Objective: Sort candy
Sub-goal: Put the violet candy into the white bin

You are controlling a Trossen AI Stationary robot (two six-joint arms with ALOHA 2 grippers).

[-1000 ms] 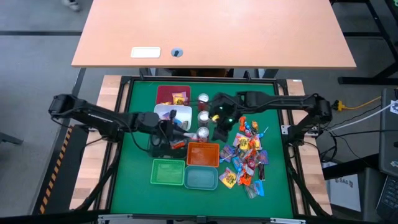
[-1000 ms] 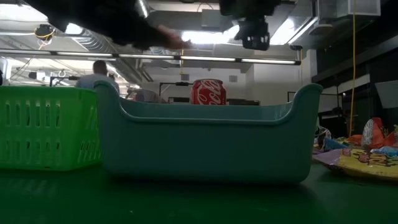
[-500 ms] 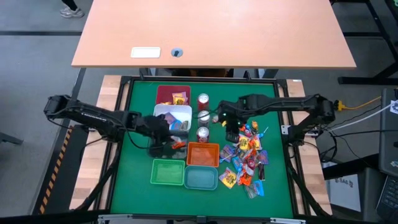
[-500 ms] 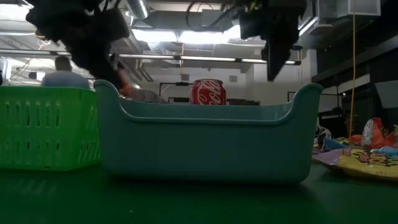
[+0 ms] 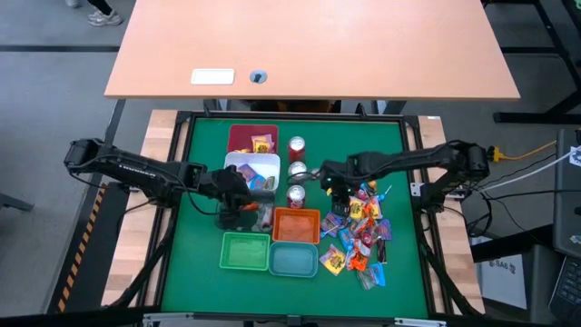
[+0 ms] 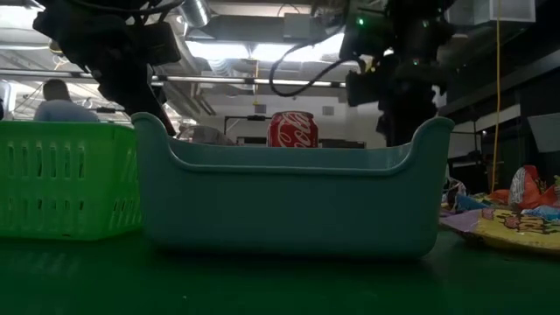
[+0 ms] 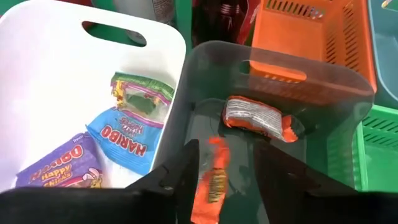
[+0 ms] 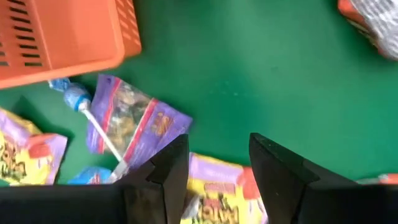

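The candy [image 5: 359,232] lies mostly in a loose heap on the green surface [image 5: 200,263] to the right of the orange bin [image 5: 296,224], and some pieces already lie in the white bin [image 7: 56,93] and the clear grey bin [image 7: 273,143]. The left gripper [image 7: 219,171] hangs over the grey bin with jaws apart and an orange wrapped bar [image 7: 213,183] between them, seemingly just released, while the right gripper [image 8: 214,165] stands with jaws apart just above a yellow packet [image 8: 214,202] at the heap's edge. I judge the sweets light, soft and crinkly with slippery wrappers, so it is best to pinch one across its filled middle, not its thin foil end.
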